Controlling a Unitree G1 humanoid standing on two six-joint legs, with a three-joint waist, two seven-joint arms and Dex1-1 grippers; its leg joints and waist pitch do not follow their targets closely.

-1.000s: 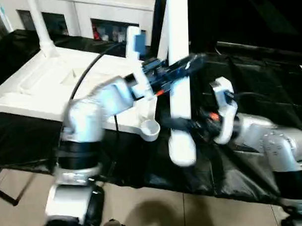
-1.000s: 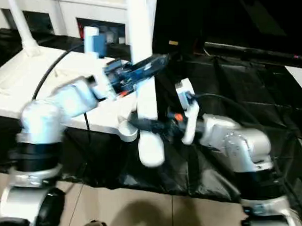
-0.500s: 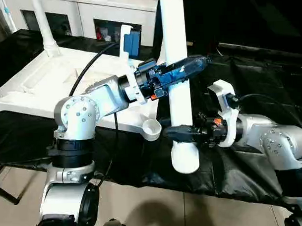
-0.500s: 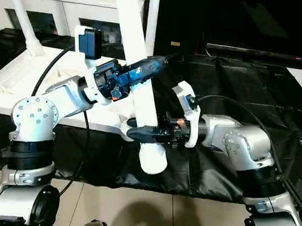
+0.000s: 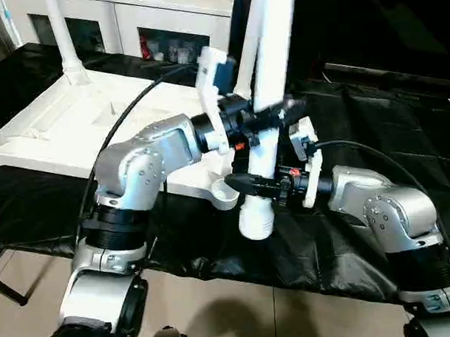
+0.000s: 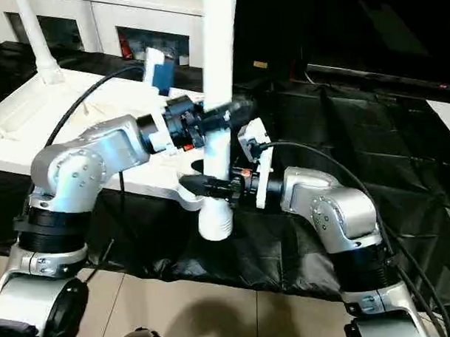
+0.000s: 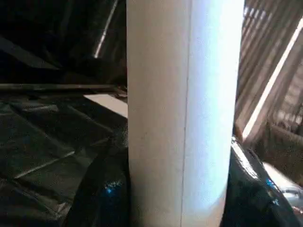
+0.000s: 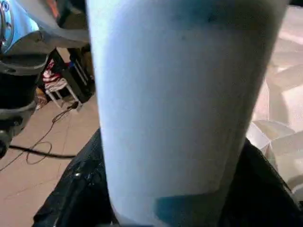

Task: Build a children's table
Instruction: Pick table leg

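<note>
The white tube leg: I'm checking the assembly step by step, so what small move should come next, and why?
Probably shift the white tube leg sideways until its lower end sits over the near corner socket. Both the left gripper and the right gripper clasp it upright, but its lower end hangs just beside the socket, past the table top edge.

Black sheet (image 5: 372, 134), white cabinet (image 5: 168, 22)

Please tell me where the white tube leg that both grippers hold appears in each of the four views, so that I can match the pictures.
Left eye view: tube leg upright, centre, top edge down to the near corner socket.
Right eye view: tube leg upright, left of centre.
Left wrist view: tube leg upright, centre.
Right wrist view: tube leg upright, centre.
Shared landmark: the tabletop.
</note>
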